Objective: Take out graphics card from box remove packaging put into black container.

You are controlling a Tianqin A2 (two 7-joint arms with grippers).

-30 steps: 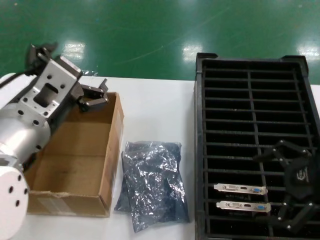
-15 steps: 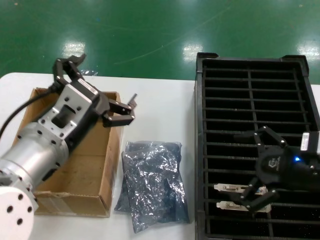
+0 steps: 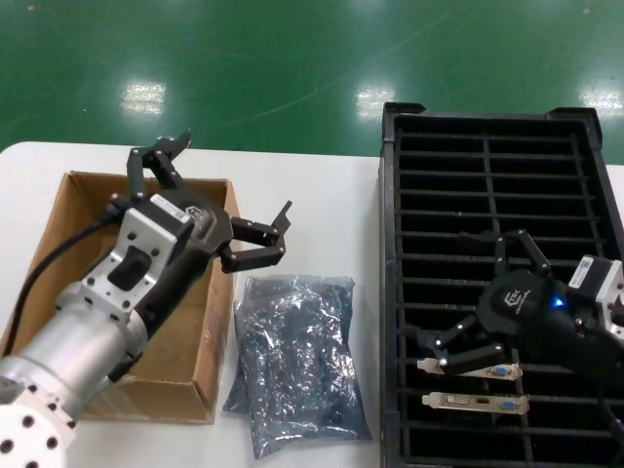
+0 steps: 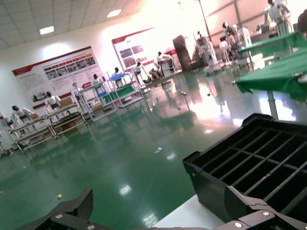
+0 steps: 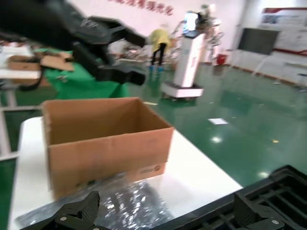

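Observation:
Two graphics cards [image 3: 468, 369] [image 3: 475, 402] stand in near slots of the black container [image 3: 390, 244], silver brackets up. My right gripper [image 3: 450, 291] hovers open just over them, and one finger crosses the upper card. The box [image 3: 185, 331] sits at the left, and what shows of its floor is bare. My left gripper [image 3: 234, 175] hangs open above the box's far right corner, holding nothing. The crinkly packaging [image 3: 297, 361] lies on the table between box and container. The right wrist view shows the box [image 5: 105, 139], the packaging [image 5: 120, 201] and my open right gripper [image 5: 165, 206].
The white table [image 3: 312, 214] ends at a green floor behind. In the left wrist view the black container [image 4: 249, 158] lies ahead of my open left gripper [image 4: 160, 203]. The left arm's body covers much of the box.
My left arm has swung right, from the box's far side to its right corner. My right gripper has come left from the container's near right corner to over the cards.

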